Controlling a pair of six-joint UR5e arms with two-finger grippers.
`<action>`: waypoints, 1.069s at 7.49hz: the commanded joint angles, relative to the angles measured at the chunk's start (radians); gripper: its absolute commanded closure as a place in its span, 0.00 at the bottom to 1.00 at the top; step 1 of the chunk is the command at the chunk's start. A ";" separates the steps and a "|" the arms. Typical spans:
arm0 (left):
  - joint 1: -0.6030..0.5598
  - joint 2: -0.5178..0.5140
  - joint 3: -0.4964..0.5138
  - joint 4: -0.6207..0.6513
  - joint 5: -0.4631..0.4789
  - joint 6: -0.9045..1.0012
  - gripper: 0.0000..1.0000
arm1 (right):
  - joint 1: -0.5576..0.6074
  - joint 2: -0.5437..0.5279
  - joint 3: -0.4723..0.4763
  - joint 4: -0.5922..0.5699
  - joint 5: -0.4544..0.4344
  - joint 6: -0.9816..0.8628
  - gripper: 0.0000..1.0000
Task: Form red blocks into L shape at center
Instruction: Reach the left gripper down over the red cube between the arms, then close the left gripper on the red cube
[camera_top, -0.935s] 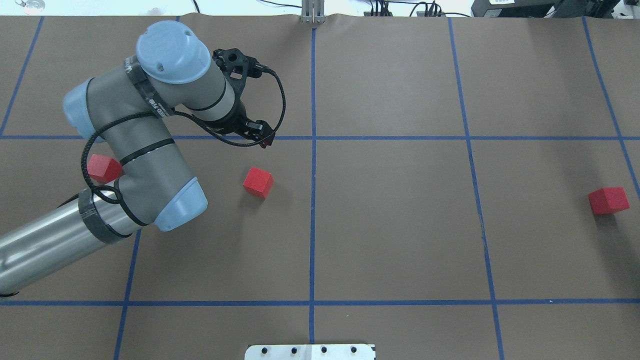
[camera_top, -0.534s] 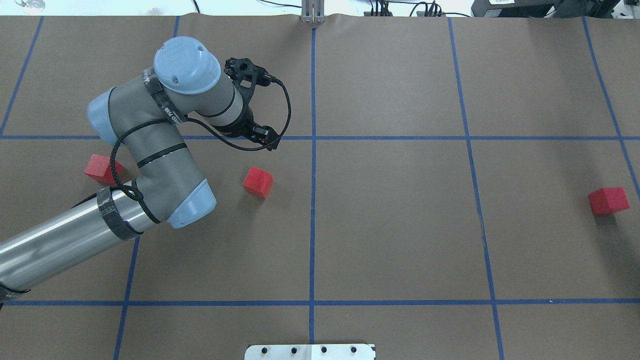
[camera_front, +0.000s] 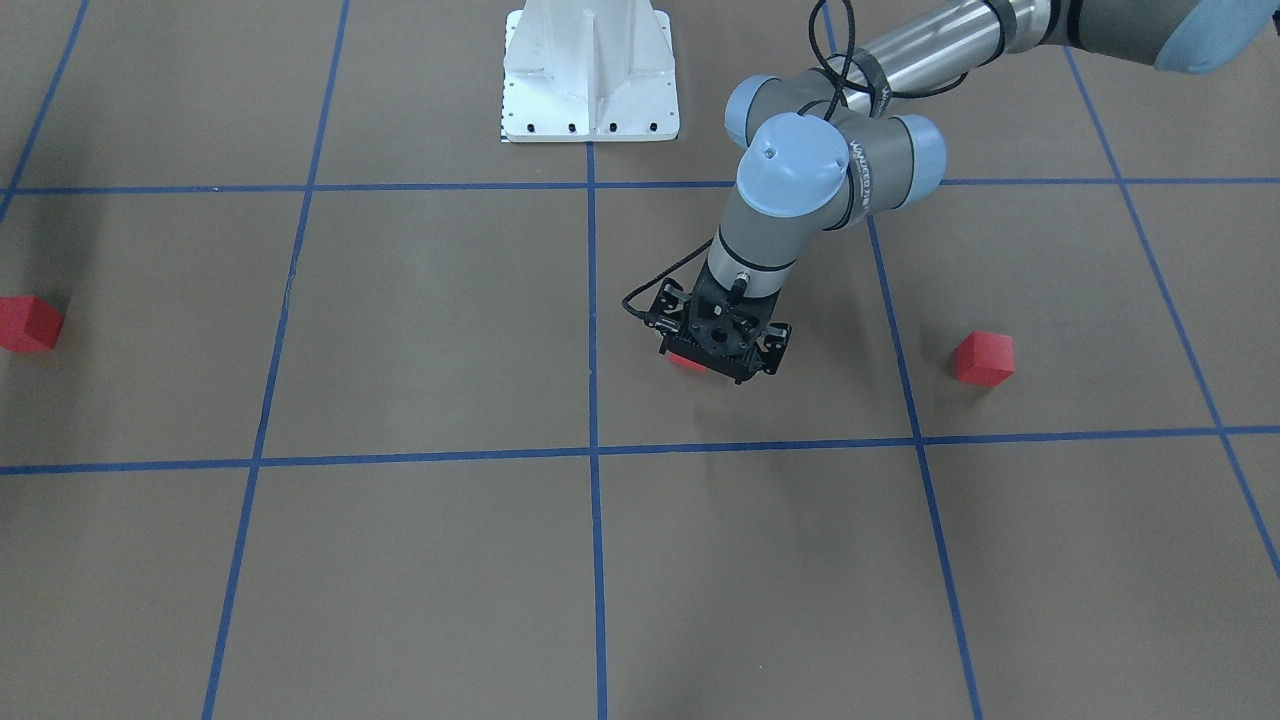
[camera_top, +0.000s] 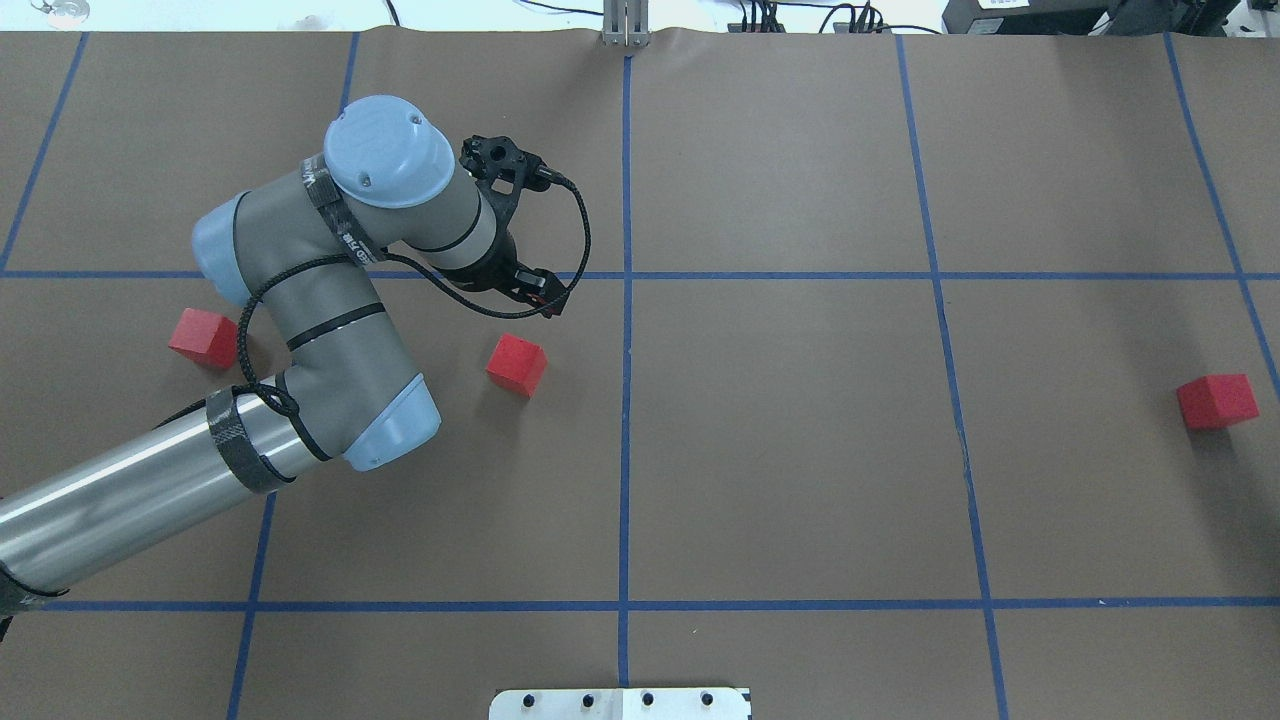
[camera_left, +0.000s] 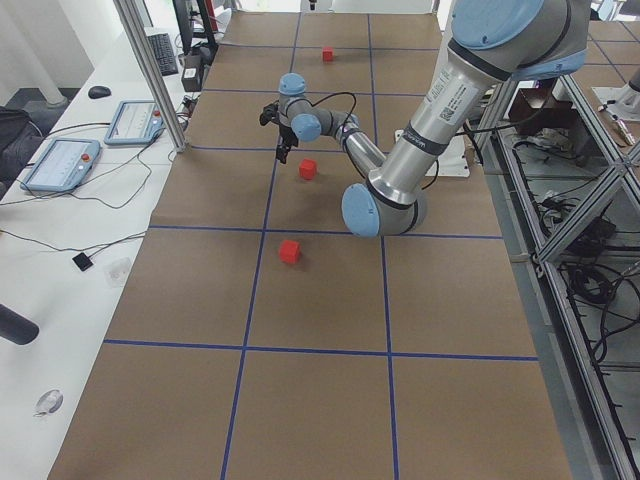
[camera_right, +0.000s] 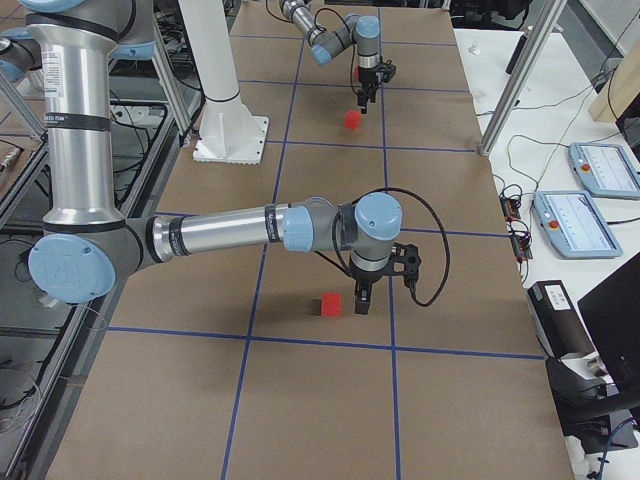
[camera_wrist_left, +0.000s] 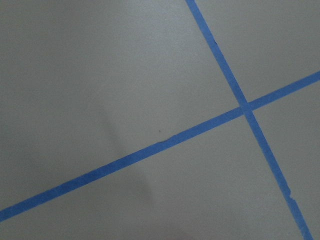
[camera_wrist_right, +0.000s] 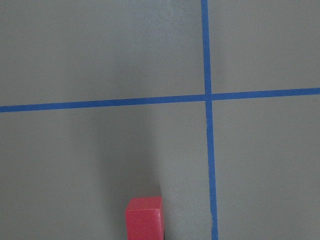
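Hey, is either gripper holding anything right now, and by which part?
Nothing is held. All three blocks lie loose on the table: one near the left gripper, one beside the right gripper, one alone.

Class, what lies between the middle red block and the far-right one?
Overhead view: only bare brown paper, crossed by two blue tape lines.

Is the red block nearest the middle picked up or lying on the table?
Lying on the table: the block sits flat on the brown surface, apart from the left gripper.
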 joint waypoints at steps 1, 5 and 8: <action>0.029 0.018 -0.008 -0.001 0.002 -0.039 0.00 | 0.000 -0.002 -0.002 0.000 0.000 -0.002 0.01; 0.040 0.045 -0.008 -0.004 -0.001 -0.062 0.00 | 0.000 -0.003 -0.010 0.000 0.000 -0.005 0.01; 0.067 0.046 -0.007 -0.002 0.002 -0.085 0.00 | 0.000 -0.003 -0.022 0.000 -0.001 -0.006 0.01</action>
